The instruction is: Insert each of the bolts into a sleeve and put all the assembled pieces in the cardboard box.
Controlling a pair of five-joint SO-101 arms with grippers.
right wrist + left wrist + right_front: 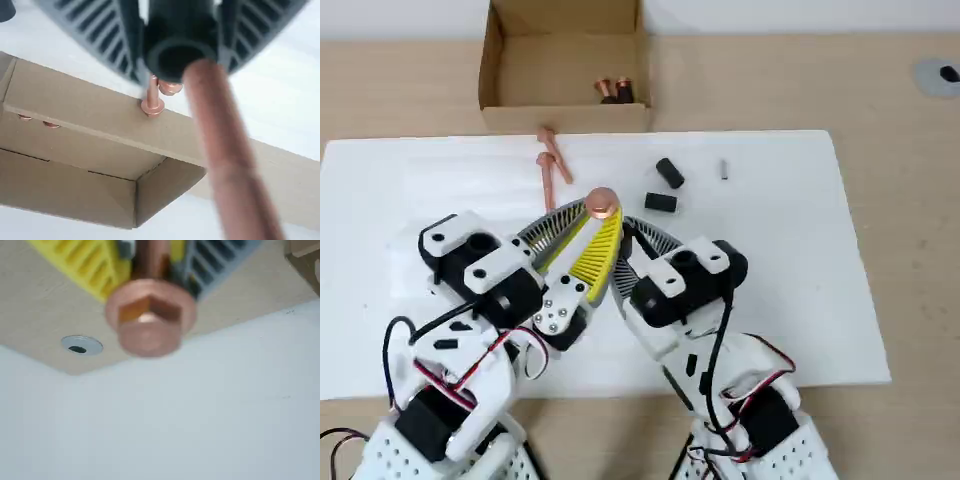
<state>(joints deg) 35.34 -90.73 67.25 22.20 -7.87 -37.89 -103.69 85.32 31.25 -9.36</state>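
My left gripper (599,218), with one yellow and one grey finger, is shut on a copper bolt (602,203) over the white mat; its hex head (150,317) faces the left wrist camera. My right gripper (626,236) is shut on a black sleeve (180,47) right beside it. The bolt's shank (225,150) runs up to the sleeve's open end; I cannot tell whether its tip is inside. Two loose bolts (552,160) lie by the cardboard box (565,118). Two loose black sleeves (665,187) lie on the mat. Assembled pieces (613,92) lie inside the box.
The white mat (770,280) covers part of the wooden table. A small grey pin (724,169) lies right of the loose sleeves. A round cable grommet (938,75) is set in the table at the far right. The box wall (75,115) stands just beyond the grippers.
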